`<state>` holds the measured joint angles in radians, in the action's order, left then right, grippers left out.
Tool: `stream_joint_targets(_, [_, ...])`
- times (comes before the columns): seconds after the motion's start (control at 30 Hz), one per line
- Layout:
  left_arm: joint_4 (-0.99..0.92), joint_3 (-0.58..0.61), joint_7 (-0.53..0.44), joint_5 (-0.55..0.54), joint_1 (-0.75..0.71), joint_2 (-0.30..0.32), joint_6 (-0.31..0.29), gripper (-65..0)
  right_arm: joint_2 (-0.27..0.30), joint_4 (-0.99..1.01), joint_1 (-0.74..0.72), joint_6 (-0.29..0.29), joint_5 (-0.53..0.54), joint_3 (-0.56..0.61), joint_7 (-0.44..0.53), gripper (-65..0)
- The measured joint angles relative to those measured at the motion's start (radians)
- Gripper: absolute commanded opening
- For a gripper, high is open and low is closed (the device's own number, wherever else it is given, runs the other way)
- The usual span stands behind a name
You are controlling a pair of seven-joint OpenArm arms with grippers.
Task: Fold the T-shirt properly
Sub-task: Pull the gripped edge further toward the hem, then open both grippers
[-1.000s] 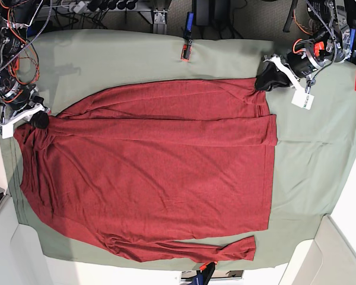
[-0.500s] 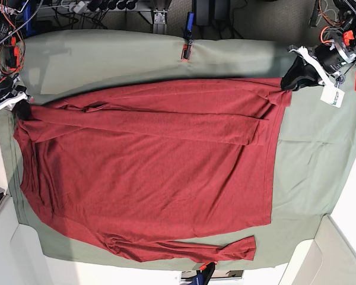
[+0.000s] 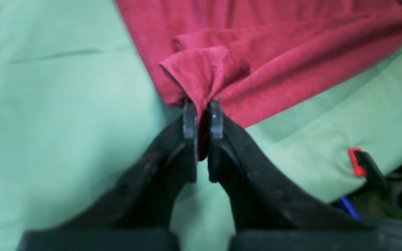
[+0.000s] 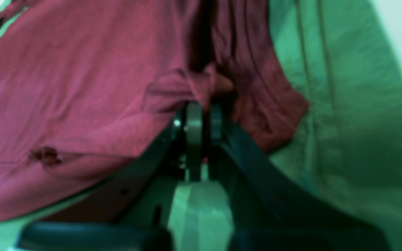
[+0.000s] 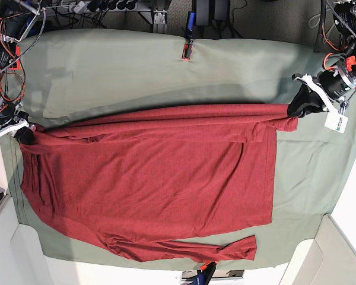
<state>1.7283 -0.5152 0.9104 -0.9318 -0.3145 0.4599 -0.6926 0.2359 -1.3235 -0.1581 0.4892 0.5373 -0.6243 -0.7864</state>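
Observation:
The dark red T-shirt (image 5: 148,178) lies spread across the sage-green cloth, its far edge folded over into a long band and one sleeve trailing along the near edge. My left gripper (image 5: 294,110) is at the right end of that band, shut on a bunched fold of the T-shirt (image 3: 204,73) with fabric pinched between its fingertips (image 3: 189,118). At the left end my right gripper (image 5: 27,135) is shut on the T-shirt (image 4: 82,87), whose cloth bulges out just past the gripper (image 4: 201,108).
The sage-green table cloth (image 5: 136,65) covers the table. A red-and-black clamp (image 5: 186,50) pins it at the far edge, also seen as a clamp (image 3: 359,164) in the left wrist view. Another clamp (image 5: 203,273) sits at the near edge. Cables and electronics crowd both far corners.
Both grippers, still shut on the fabric, have moved toward the near side, pulling the folded band taut and lower over the shirt body. The bare cloth above the shirt has widened.

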Motion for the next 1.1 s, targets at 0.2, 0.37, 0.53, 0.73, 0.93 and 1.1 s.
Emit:
stream_joint_targets(0.2, [-0.111,0.082,-0.045,0.044,0.127,0.056,0.0,-65.0,-0.004,0.12,-0.099,0.001,0.008,0.011,0.008,-65.0])
stream_joint_targets(0.37, [-0.271,0.218,-0.11,0.144,0.259,0.056,-0.001,-65.0,-0.001,0.166,-0.136,0.0,-0.015,0.009,0.02,-65.0])
stream_joint_targets(0.53, [-0.453,0.277,-0.13,0.185,0.397,0.056,0.0,-65.0,0.0,0.198,-0.152,0.0,-0.056,0.038,0.071,-65.0])
stream_joint_targets(0.73, [-0.618,0.312,-0.131,0.185,0.499,0.053,0.0,-65.0,0.0,0.245,-0.152,-0.003,-0.09,0.117,0.142,-65.0])
stream_joint_targets(0.93, [-0.665,0.313,-0.137,0.194,0.523,0.053,0.0,-30.0,0.0,0.249,-0.152,-0.002,-0.092,0.147,0.147,-53.6])
stream_joint_targets(1.1, [-0.664,0.313,0.057,0.03,0.52,0.068,0.003,-30.1,-0.001,0.241,-0.152,-0.011,-0.051,0.134,0.117,-31.5])
